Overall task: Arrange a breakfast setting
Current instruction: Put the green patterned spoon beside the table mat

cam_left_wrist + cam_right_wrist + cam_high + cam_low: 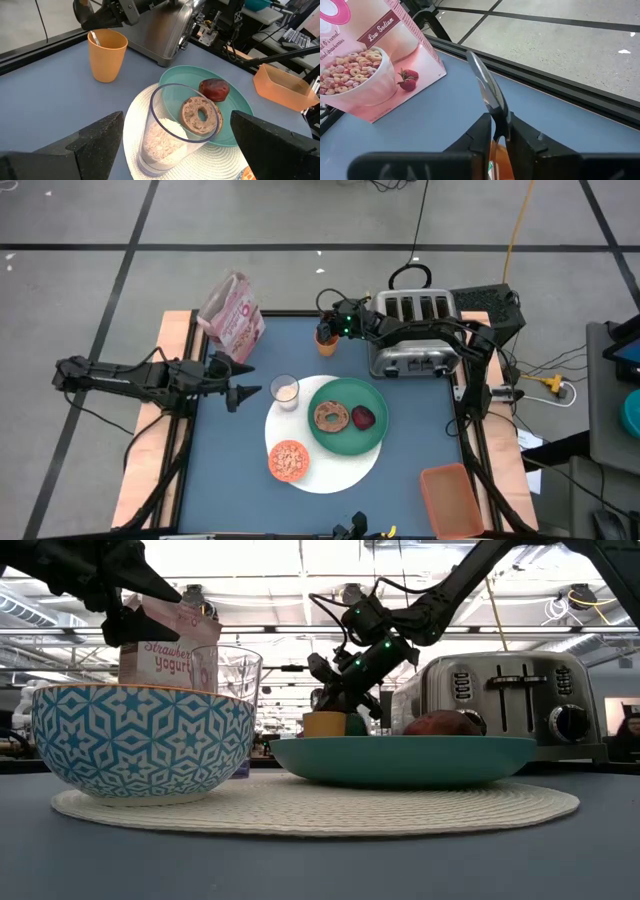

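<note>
- Right gripper (501,131) is over the orange cup (326,340), jaws clamped on the silver spoon (487,95) standing in the cup.
- The cup sits at eleven o'clock from the green plate (375,430), beside the toaster (415,330).
- Left gripper (243,392) hovers with jaws apart at nine o'clock from the milk glass (286,392).

- Setting was a robotics lab or open industrial workspace, not a home kitchen.
- Blue table (250,490) stood on a taped concrete floor (100,230).
- Cables (545,385) trailed over the table edge beside the toaster (415,330).
- Ceiling strip lights and exposed beams ran behind the toaster.
</note>
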Robot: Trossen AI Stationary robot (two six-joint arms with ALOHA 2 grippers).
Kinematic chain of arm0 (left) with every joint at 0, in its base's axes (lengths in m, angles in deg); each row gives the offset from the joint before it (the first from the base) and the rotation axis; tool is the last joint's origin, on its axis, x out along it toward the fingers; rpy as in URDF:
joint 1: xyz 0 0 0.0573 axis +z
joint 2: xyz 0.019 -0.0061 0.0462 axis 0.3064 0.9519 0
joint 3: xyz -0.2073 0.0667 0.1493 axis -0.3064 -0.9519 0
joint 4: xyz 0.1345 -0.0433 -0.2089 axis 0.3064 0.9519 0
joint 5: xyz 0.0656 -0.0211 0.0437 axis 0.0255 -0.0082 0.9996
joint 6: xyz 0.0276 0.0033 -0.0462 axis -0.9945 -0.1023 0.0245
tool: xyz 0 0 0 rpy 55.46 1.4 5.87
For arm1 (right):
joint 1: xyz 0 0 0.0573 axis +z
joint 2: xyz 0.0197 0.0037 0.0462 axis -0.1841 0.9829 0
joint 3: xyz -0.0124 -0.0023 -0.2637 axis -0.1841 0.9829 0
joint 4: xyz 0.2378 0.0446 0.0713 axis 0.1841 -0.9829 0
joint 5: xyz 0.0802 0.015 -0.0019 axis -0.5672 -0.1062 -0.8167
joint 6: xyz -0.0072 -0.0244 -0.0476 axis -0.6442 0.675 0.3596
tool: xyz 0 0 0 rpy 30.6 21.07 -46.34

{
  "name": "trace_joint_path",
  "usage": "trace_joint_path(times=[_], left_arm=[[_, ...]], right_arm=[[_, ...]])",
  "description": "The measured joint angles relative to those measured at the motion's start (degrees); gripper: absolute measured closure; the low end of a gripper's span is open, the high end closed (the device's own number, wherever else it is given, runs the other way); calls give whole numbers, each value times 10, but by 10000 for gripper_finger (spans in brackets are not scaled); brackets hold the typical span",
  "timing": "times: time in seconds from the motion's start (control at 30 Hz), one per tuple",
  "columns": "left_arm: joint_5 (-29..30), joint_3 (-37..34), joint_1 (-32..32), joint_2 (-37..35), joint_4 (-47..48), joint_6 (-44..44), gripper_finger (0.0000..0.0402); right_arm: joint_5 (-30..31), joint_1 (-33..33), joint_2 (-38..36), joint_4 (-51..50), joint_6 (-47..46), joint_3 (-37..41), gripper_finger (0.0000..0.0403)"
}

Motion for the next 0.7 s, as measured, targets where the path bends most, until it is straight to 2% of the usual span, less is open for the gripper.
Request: trace_joint_path(times=[0.37,0.7], left_arm=[[0,0,0,0,0,1,32],[0,0,0,0,0,2,32]], right_arm=[[0,0,0,10,0,0,394],[-1,0,0,34,-2,0,393]])
